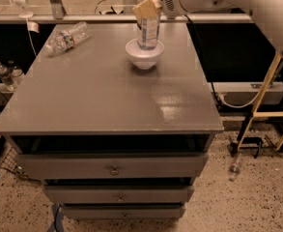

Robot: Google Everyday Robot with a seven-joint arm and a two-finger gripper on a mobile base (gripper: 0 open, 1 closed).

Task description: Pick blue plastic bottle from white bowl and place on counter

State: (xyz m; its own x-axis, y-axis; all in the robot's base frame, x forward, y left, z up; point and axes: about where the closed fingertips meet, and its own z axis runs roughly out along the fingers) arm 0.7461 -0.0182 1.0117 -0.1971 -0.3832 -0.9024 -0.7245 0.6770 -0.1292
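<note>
The blue plastic bottle (149,31) stands upright with its base in the white bowl (144,57), near the back middle of the grey counter (107,98). My gripper (147,8) comes in from the upper right on a white arm. Its tan fingers (143,9) are closed around the bottle's upper part, above the blue-and-white label. The bottle's top shows above the fingers.
A clear bottle with a reddish label (66,36) lies on its side at the counter's back left corner. Three grey drawers (113,167) face front. Bottles (6,74) stand on a ledge at left. A yellow frame (266,105) stands at right.
</note>
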